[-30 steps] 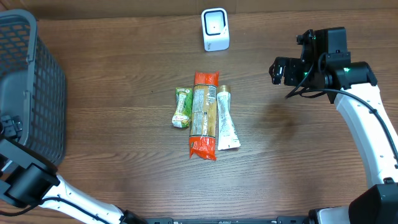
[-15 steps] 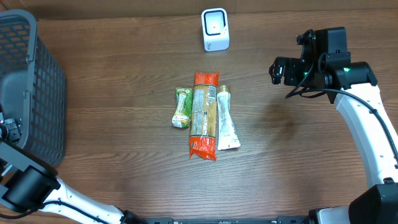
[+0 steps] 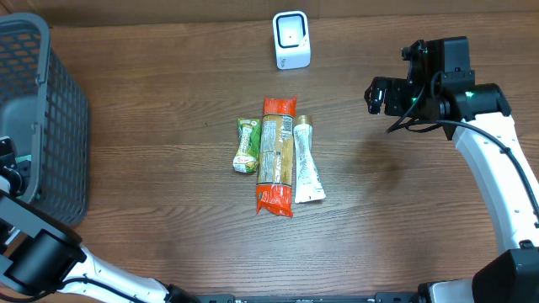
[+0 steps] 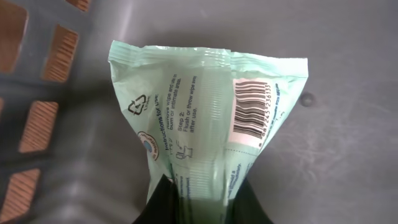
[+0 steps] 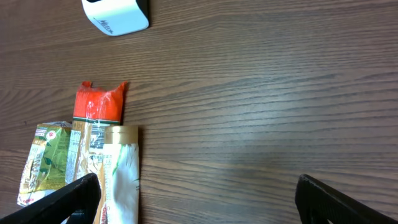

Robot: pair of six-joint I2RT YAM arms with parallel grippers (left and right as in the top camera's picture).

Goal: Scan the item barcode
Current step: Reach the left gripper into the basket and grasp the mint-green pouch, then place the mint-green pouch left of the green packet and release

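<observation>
We judge this to be the pick-up step: our left tool sits inside the basket, its jaws clamped together on the lower end of a green packet that lies on the basket floor. The packet's barcode faces the wrist camera, unobstructed and well above the grip. Our right tool hangs over the bench with its jaws wide apart and nothing between them, off to the right of the white scanner at the far edge. An orange packet, a white tube and a small green pouch lie side by side mid-bench, untouched. Next, we think, the packet has to be lifted clear of the basket wall, carried across to the scanner and turned so the barcode meets its window. The grip is on soft film, so we would move gently to keep it from slipping.
</observation>
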